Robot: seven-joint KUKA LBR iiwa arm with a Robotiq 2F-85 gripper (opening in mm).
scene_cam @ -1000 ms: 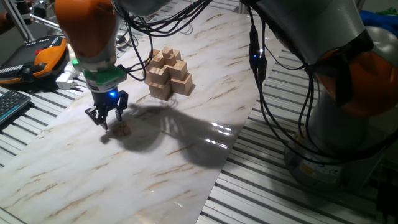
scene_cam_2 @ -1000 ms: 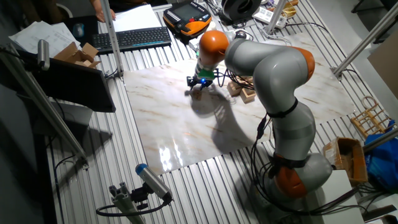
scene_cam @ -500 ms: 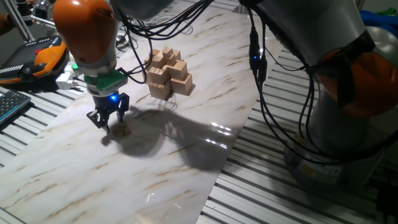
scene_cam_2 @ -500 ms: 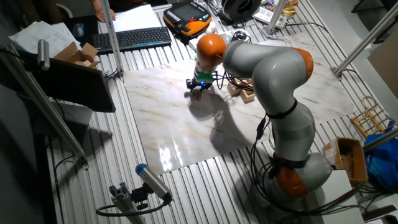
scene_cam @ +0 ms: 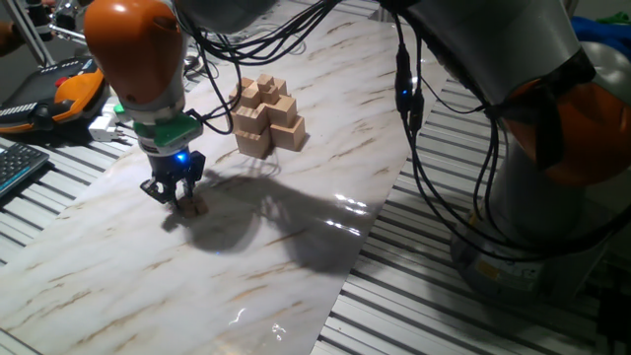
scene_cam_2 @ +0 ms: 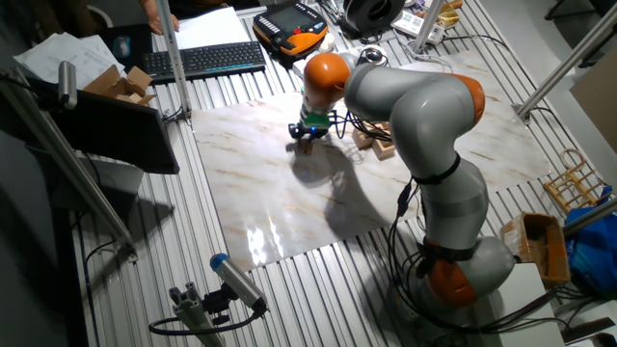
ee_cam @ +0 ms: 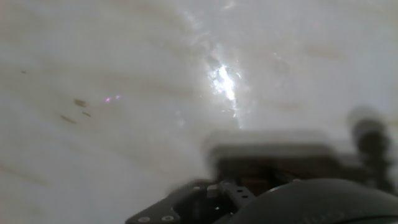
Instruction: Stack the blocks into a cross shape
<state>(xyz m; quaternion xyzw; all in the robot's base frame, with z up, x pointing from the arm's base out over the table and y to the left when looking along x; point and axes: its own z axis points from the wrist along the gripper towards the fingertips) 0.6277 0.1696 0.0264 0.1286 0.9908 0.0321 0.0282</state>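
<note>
The cross shape [scene_cam: 266, 116] is a tiered pile of light-tan wooden cubes at the back of the marble board [scene_cam: 296, 286]; it also shows beside the arm as the cross shape [scene_cam_2: 376, 142]. One tiny tan block [scene_cam: 196, 207] lies on the board in front-left of the pile. My gripper [scene_cam: 177, 197] points straight down with its fingertips at the board, right against this block. The fingers have not closed on it yet. The gripper [scene_cam_2: 305, 143] is small and far off in the other fixed view. The hand view is blurred, showing only marble and a dark finger shape.
An orange teach pendant [scene_cam: 71, 87] and a keyboard [scene_cam: 18, 168] lie left of the board on the slatted metal table. Black cables [scene_cam: 409, 99] hang from the arm over the board's right side. The robot base [scene_cam_2: 463, 275] stands beside the board's right edge.
My gripper has shifted slightly to the right and lower, onto the tiny block. Its fingers look a little narrower than one second ago. The pile has not moved.
</note>
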